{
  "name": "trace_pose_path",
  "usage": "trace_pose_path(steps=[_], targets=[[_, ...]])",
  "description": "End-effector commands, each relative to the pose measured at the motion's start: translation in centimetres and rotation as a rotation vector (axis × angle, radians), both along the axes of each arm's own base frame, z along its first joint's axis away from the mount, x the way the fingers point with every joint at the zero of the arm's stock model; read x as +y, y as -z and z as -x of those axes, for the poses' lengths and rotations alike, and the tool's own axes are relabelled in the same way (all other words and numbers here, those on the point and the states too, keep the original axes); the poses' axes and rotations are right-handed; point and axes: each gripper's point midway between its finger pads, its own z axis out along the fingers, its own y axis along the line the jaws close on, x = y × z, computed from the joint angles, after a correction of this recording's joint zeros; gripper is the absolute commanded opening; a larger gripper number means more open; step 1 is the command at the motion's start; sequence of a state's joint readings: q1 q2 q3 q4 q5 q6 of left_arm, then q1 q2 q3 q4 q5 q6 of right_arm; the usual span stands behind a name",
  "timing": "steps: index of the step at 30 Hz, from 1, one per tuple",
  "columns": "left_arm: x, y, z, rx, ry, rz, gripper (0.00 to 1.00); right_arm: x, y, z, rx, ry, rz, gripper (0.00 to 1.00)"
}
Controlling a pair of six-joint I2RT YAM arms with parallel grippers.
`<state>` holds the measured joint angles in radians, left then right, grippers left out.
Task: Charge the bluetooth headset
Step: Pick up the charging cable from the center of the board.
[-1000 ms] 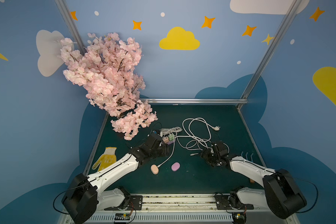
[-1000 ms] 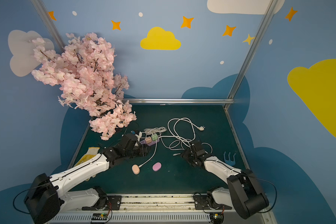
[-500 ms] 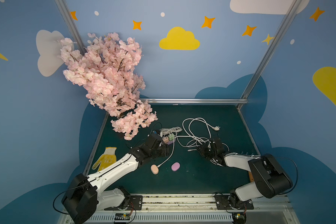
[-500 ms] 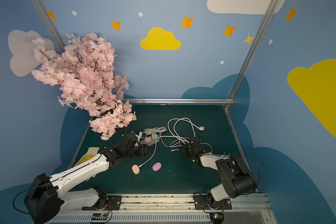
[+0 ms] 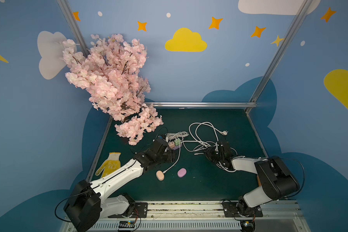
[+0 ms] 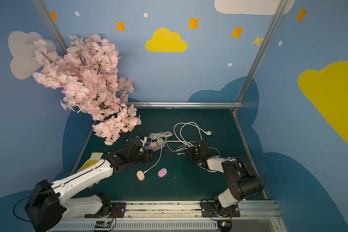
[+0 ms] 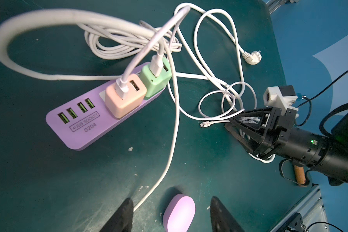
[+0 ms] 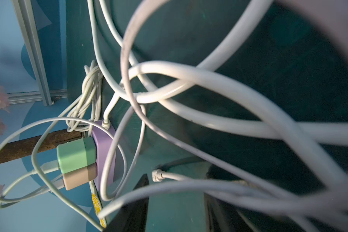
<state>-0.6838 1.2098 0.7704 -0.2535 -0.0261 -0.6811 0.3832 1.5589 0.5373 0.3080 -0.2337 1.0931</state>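
Though both top views bury the jaws, the left wrist view shows the left gripper (image 7: 171, 200) spread, the lilac oval plastic earbud case (image 7: 179, 213) lying free at six o'clock on the dark green mat (image 7: 48, 180). Looped white cables (image 8: 209, 77) crowd the right gripper (image 8: 177, 180), which looks parted.

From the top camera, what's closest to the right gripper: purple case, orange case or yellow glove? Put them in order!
Nearest the right gripper first:
1. The purple case, on the mat toward the front.
2. The orange case, just left of the purple one.
3. The yellow glove, at the mat's left edge.
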Motion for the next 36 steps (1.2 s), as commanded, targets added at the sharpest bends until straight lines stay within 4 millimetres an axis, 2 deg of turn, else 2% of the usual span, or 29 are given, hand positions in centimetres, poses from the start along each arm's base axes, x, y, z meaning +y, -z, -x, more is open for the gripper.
trace_pose_path(steps=[1, 3, 7, 10, 15, 20, 21, 23, 26, 30, 36], targets=[[0.1, -0.8, -0.1, -0.018, -0.004, 0.003, 0.62, -2.4, 4.2, 2.3, 0.183, 0.032, 0.119, 0.31], [0.1, -0.9, -0.1, -0.019, -0.002, 0.003, 0.62, -2.0, 4.3, 2.0, 0.189, 0.013, 0.119, 0.15], [0.6, -0.8, 0.0, -0.02, -0.014, -0.007, 0.62, -1.6, 4.9, 2.1, 0.208, -0.011, 0.109, 0.0], [1.0, -0.9, 0.2, -0.024, -0.024, -0.008, 0.62, -1.5, 5.2, 2.5, 0.212, -0.036, 0.109, 0.0], [1.2, -1.2, 0.2, -0.031, -0.026, -0.001, 0.62, -1.5, 4.2, 3.9, 0.197, -0.147, 0.16, 0.0], [0.6, -1.1, 0.0, -0.029, -0.016, 0.012, 0.62, -1.5, 1.4, 5.4, 0.139, -0.351, 0.295, 0.0], [0.5, -1.1, -0.1, -0.028, -0.014, 0.014, 0.62, -1.0, 0.0, 4.8, 0.092, -0.397, 0.323, 0.0], [0.2, -0.9, -0.2, -0.021, -0.008, 0.019, 0.62, -0.4, -1.8, 4.9, 0.019, -0.533, 0.416, 0.0], [-0.2, -0.9, -0.3, -0.019, -0.001, 0.03, 0.62, 0.9, -3.2, 5.0, -0.063, -0.755, 0.553, 0.0], [0.0, -0.8, -0.2, -0.017, -0.001, 0.025, 0.62, 3.7, -3.1, 5.7, -0.161, -1.047, 0.625, 0.0], [0.9, -1.2, 0.0, -0.033, -0.017, 0.011, 0.62, 4.9, -3.0, 5.0, -0.159, -1.214, 0.818, 0.11]])
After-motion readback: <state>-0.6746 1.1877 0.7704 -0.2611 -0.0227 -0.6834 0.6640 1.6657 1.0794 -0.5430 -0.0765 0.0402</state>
